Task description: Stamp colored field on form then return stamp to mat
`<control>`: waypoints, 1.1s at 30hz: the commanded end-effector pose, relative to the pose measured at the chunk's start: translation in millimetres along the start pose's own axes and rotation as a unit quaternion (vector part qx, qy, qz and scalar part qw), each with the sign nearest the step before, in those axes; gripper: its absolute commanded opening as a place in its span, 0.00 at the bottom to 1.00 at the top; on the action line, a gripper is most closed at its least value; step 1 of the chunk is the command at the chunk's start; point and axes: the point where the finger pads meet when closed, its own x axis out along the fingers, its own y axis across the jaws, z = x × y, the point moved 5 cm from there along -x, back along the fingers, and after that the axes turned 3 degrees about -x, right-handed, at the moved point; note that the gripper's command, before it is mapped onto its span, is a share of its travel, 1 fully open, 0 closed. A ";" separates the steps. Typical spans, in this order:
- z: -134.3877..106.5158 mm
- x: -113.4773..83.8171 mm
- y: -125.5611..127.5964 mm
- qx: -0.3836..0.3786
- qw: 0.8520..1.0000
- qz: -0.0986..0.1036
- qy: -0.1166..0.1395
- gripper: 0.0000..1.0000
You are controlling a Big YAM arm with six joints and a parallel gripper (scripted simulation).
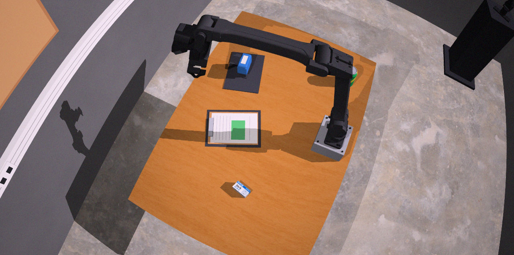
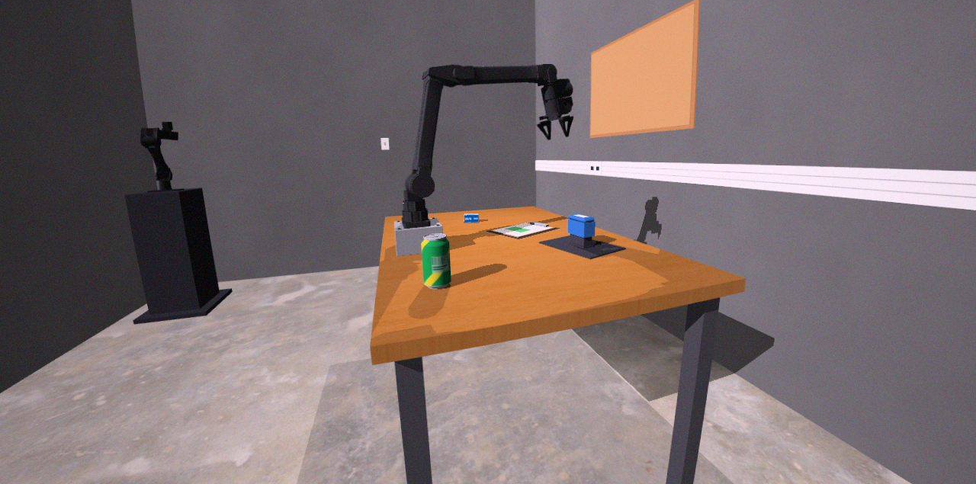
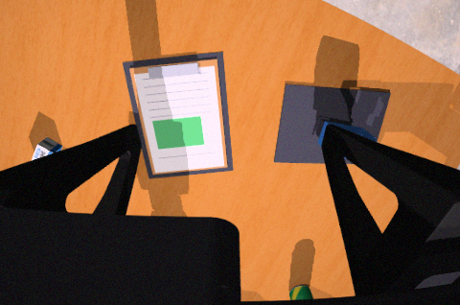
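Observation:
A blue stamp (image 1: 245,62) (image 2: 580,225) stands upright on the dark mat (image 1: 239,83) (image 2: 603,249) at the far side of the table. In the wrist view only a blue edge of the stamp (image 3: 347,128) shows behind my right finger, on the mat (image 3: 299,127). The form (image 1: 224,119) (image 2: 510,230) (image 3: 186,94) lies on a clipboard in the middle of the table, with a green field (image 1: 237,129) (image 2: 520,229) (image 3: 178,132). My gripper (image 1: 196,71) (image 2: 556,132) (image 3: 231,134) is open and empty. It hangs high above the table's edge, to the side of the mat and well above the stamp.
A green and yellow can (image 1: 355,75) (image 2: 435,261) (image 3: 299,292) stands near the arm's base (image 1: 331,143) (image 2: 414,235). A small blue and white box (image 1: 241,188) (image 2: 471,217) (image 3: 46,148) lies beyond the form. A black pedestal (image 1: 474,48) (image 2: 171,248) stands on the floor beside the wooden table (image 1: 287,188) (image 2: 546,296).

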 end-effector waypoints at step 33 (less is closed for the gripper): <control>-37.6 71.7 -94.5 0.298 0.954 -0.011 0.030 1.00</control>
